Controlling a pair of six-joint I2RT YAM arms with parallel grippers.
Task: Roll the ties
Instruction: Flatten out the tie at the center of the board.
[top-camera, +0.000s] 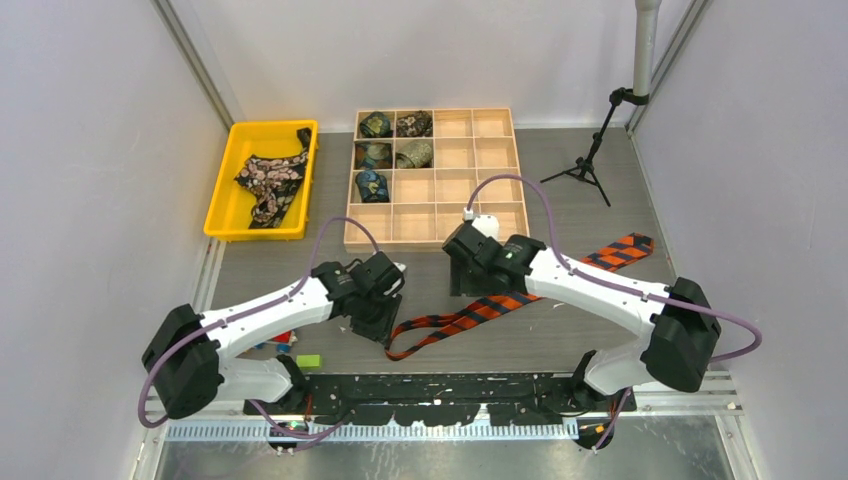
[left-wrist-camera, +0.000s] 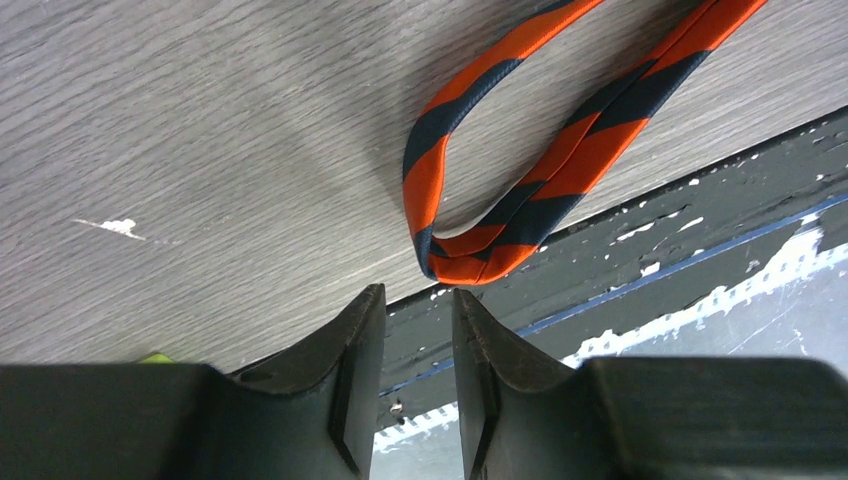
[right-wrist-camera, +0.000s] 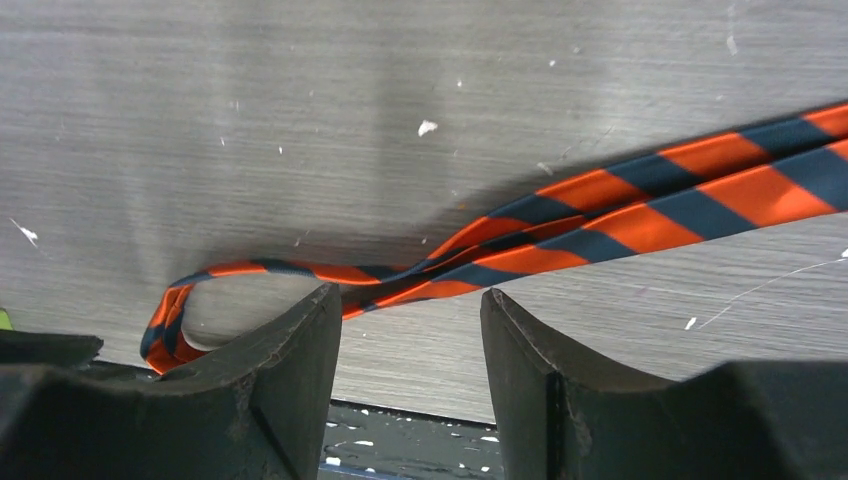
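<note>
Left jaws narrowly parted, holding nothing; folded end of the orange-and-black striped tie (left-wrist-camera: 600, 150) lies on the table (left-wrist-camera: 200, 150) just ahead of them. My right jaws spread wider, also empty, tie running just beyond them. Step: starting the roll, I judge. Next: pinch that fold, then turn it.

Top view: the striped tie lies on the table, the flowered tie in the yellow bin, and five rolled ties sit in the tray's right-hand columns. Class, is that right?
Wrong side: the top view shows the five rolled ties in the tray's left-hand columns. The rest holds: the striped tie lies on the table, the flowered tie in the yellow bin.
</note>
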